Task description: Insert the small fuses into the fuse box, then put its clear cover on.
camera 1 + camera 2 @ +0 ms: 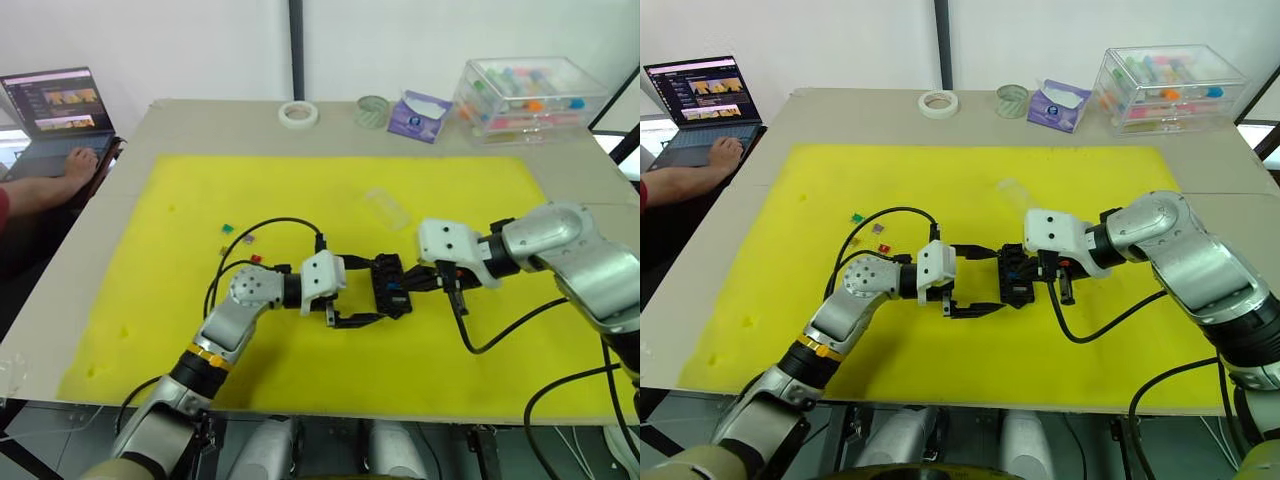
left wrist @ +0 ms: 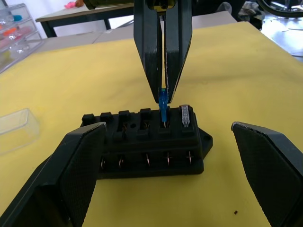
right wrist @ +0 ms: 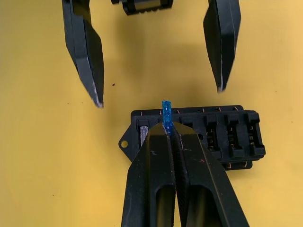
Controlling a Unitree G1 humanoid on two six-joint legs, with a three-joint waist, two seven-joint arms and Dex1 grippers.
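The black fuse box [image 1: 390,286] lies mid-mat on the yellow foam. My right gripper [image 3: 169,130] is shut on a blue fuse [image 2: 163,106], holding it upright with its blades at a slot near one end of the box. A grey fuse [image 2: 184,116] stands in the end slot beside it. My left gripper [image 1: 362,292] is open, one finger on each side of the box's left end, not touching it. The clear cover [image 1: 386,207] lies on the mat behind the box. Green [image 1: 227,228], pinkish [image 1: 247,238] and red [image 1: 256,258] fuses lie loose to the left.
Along the table's back edge stand a tape roll [image 1: 298,114], a glass jar [image 1: 372,111], a purple tissue pack [image 1: 420,115] and a large clear storage case [image 1: 525,98]. At far left a person's hand [image 1: 80,165] rests at a laptop [image 1: 60,105]. Black cables loop off both wrists.
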